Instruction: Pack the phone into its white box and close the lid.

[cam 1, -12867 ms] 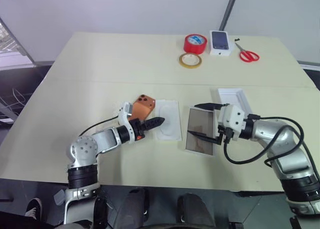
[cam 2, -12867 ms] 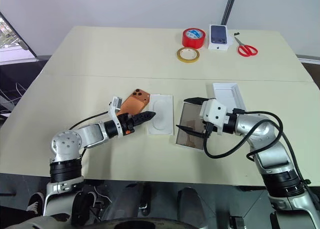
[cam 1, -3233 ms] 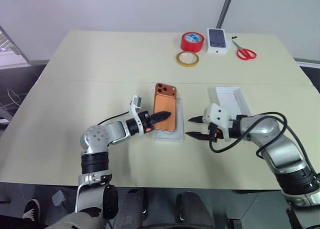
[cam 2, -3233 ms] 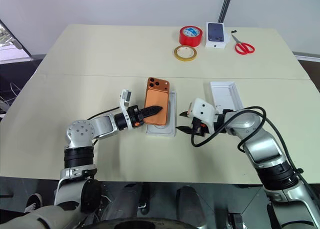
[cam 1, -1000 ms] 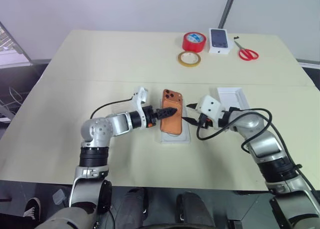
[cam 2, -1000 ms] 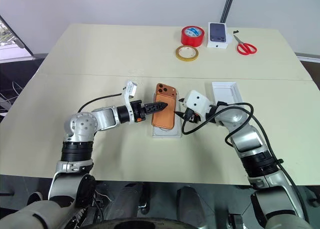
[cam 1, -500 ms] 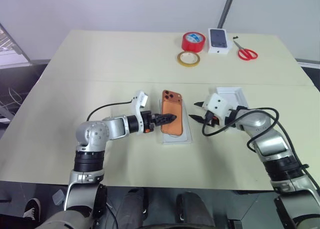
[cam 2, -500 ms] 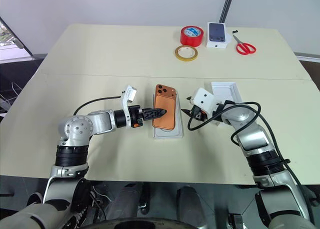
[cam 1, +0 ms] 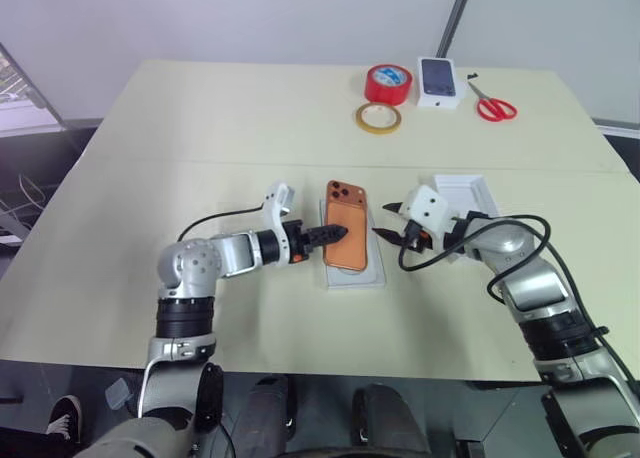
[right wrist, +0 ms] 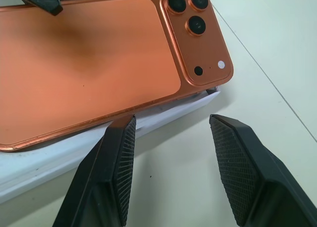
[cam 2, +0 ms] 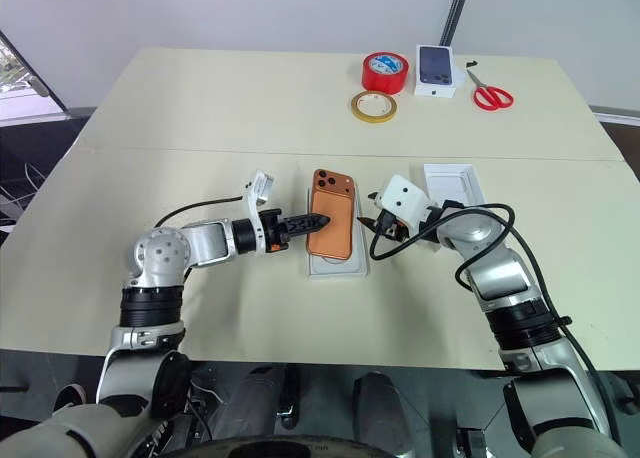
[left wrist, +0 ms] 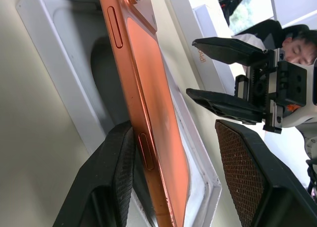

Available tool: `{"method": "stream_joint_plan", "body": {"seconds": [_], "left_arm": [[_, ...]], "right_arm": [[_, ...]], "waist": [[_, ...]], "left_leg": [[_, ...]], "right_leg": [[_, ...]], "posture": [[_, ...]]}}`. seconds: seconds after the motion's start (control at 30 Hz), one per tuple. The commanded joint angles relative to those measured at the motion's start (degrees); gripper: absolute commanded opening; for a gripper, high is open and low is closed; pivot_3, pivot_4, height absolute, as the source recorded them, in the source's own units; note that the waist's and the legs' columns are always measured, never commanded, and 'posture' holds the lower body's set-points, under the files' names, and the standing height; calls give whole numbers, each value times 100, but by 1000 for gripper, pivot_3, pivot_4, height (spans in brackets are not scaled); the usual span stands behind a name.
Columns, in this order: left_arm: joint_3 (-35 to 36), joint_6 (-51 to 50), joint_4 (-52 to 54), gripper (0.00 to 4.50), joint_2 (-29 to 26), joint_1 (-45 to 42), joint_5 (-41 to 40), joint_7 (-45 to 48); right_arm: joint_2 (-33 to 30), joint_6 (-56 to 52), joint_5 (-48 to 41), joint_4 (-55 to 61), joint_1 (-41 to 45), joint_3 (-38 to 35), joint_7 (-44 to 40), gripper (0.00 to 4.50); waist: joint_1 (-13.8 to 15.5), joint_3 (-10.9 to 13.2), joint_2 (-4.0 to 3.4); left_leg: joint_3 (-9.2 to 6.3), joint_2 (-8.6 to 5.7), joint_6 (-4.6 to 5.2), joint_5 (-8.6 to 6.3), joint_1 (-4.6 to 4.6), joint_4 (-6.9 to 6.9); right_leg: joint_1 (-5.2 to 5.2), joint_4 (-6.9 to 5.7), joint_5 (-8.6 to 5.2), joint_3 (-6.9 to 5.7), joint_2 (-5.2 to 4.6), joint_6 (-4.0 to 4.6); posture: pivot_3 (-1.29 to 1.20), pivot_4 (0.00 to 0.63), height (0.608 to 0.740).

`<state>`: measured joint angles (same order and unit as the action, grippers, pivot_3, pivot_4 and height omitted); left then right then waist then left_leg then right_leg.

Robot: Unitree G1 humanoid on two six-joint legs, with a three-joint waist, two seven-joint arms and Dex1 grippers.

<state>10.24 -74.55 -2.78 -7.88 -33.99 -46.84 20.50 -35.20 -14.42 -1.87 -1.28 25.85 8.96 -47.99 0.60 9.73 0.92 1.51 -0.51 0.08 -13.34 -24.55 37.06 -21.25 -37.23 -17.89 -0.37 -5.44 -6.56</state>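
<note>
Left wrist view shows me the flat orange phone (left wrist: pixel 148 113) tilted over the shallow white cardboard box (left wrist: pixel 74 88), left end effector (cam 1: pixel 334 232) parted around its edge, not clamped. My right end effector (cam 1: pixel 388 221) hangs released beside the box.

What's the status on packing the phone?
Left tool open, one finger against the phone. Right tool open beside the box, empty. Phone tilted over box, not seated. Lid off, beyond right tool.

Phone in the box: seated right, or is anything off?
Not seated. The phone lies askew on the white box: in the left wrist view one long edge is raised, with the tray floor showing under it, and its camera end overhangs the far rim. The lid lies apart, open side up.
</note>
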Motion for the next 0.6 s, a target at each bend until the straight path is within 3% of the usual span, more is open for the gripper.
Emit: {"method": "stream_joint_plan", "body": {"seconds": [0.03, 0.1, 0.2, 0.27, 0.57, 0.6], "left_arm": [[136, -247, -70, 2666, 104, -109, -168, -55], [233, -362, -122, 2666, 168, -143, -206, -112], [242, -358, -146, 1820, 164, -157, -134, -133], [322, -431, -178, 943, 171, -176, -177, -166], [400, -492, -265, 943, 163, -171, -118, -230], [400, -492, -267, 677, 172, -164, -108, -249]], "right_arm": [[7, 78, 2, 180, 30, -77, 57, 2504], [8, 88, 12, 181, 29, -75, 65, 2504], [20, 91, 25, 196, 20, -69, 64, 2504], [28, 83, 27, 211, 16, -63, 62, 2504], [39, 89, 36, 228, 12, -52, 47, 2504], [41, 89, 37, 236, 7, -49, 49, 2504]], "waist": [[2, 0, 0], [6, 0, 0], [5, 0, 0], [4, 0, 0], [0, 0, 0], [0, 0, 0]], "left_leg": [[1, 0, 0, 0, 0, 0], [0, 0, 0, 0, 0, 1], [0, 0, 0, 0, 0, 1], [0, 0, -1, 0, 0, 1], [1, 0, -3, 2, 0, 0], [0, 0, -4, 2, 0, 0]], "right_leg": [[1, 0, 0, 0, 0, 0], [2, 0, 0, 0, 0, 0], [1, 0, 0, 0, 0, 0], [1, 0, 0, 0, 1, -1], [0, 0, 0, -2, 2, -1], [0, 0, 0, -2, 2, -1]], "posture": [[0, 150, 728], [0, 150, 728], [0, 150, 728], [0, 150, 728], [0, 150, 728], [0, 150, 728]]}}
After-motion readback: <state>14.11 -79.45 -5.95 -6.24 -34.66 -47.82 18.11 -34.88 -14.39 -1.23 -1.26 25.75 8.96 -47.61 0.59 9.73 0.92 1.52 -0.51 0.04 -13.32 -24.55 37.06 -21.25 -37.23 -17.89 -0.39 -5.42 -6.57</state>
